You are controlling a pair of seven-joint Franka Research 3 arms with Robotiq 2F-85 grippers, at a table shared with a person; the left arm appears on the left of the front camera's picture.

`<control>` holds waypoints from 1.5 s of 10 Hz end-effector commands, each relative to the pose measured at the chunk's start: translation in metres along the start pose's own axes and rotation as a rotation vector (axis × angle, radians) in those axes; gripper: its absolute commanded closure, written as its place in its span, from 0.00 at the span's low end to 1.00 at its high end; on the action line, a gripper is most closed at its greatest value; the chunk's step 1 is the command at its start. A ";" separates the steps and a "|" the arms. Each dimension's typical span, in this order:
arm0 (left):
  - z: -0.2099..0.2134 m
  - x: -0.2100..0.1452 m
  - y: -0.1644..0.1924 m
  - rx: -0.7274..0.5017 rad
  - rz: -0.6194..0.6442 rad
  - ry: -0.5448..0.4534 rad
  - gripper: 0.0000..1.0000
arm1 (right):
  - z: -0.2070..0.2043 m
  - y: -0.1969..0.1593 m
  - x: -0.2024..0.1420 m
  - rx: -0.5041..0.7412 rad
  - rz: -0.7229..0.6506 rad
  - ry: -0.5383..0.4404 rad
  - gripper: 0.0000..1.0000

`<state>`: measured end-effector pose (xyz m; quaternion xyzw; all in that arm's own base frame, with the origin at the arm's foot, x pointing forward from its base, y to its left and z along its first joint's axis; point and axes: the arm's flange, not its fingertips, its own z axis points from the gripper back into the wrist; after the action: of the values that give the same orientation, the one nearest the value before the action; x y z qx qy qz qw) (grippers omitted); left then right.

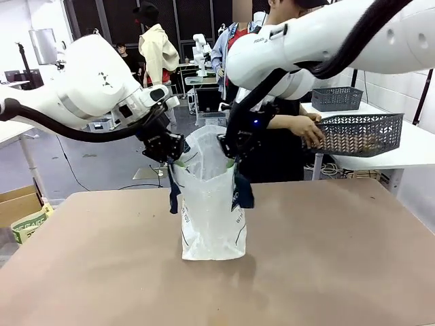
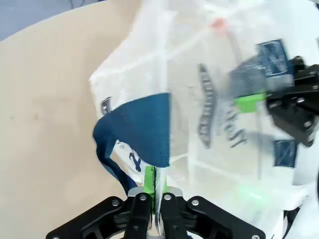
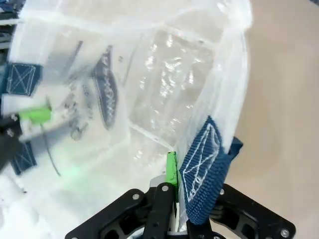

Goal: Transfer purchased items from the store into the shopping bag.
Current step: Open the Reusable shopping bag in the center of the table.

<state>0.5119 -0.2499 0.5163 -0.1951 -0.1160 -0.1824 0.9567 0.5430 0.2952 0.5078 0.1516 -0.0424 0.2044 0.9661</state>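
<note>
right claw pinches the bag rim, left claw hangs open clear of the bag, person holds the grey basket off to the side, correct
Not quite. The left claw is also shut on the rim of the shopping bag, next to a navy handle; the left wrist view shows it. The rest holds: the right claw pinches the rim, and the person's hand holds the basket off to the side.

I see shopping bag (image 1: 212,210) on tabletop (image 1: 340,258) centre, left end effector (image 1: 171,157) at left rim, right end effector (image 1: 230,155) opposite; store basket (image 1: 360,134) behind-right.
</note>
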 end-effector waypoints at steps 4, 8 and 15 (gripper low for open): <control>0.021 -0.023 0.012 0.068 -0.101 0.059 1.00 | 0.023 -0.017 -0.045 -0.199 0.076 0.043 1.00; 0.026 -0.027 0.017 0.173 -0.128 0.112 1.00 | 0.023 -0.025 -0.046 -0.260 0.110 0.073 1.00; 0.018 -0.027 0.017 0.172 -0.182 0.080 1.00 | 0.009 -0.014 -0.056 -0.336 0.187 -0.036 1.00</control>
<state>0.4939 -0.2177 0.5237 -0.1016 -0.0988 -0.2471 0.9586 0.5053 0.2627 0.5135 0.0102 -0.0787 0.2728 0.9588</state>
